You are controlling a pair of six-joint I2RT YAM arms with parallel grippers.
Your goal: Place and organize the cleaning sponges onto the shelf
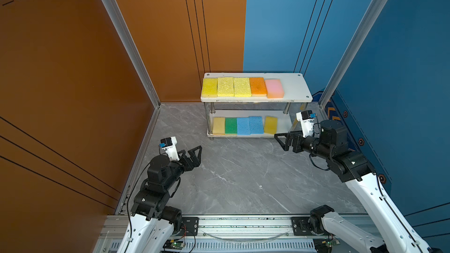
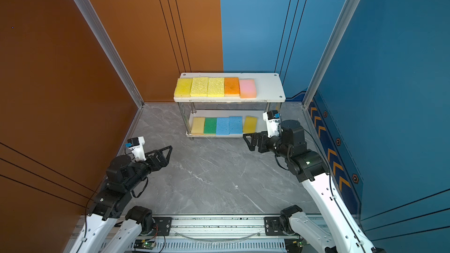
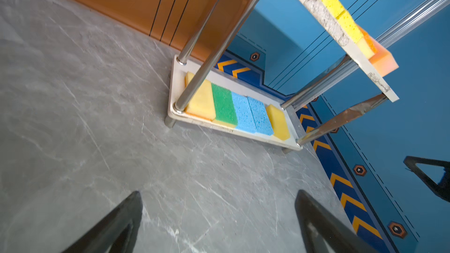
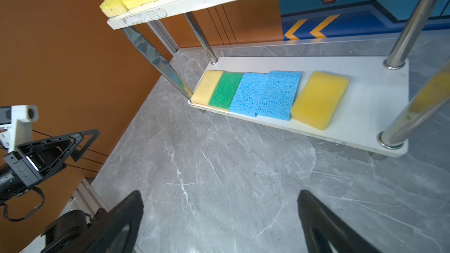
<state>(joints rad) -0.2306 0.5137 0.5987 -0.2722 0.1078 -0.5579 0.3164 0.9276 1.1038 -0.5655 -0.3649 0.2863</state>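
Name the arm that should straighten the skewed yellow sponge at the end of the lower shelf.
Probably right. The right gripper hangs open beside that end of the lower board, close to the yellow sponge. The left gripper, also open, sits farther off on the other side.

top views: high over the near edge of the grey marble-patterned table, looking down toward its far edge, wide, nearly equal | left wrist: low, facing the white two-tier metal-post shelf from the table's left side | right wrist: low, nearer the shelf, from the right side | shared by all: shelf's lower board
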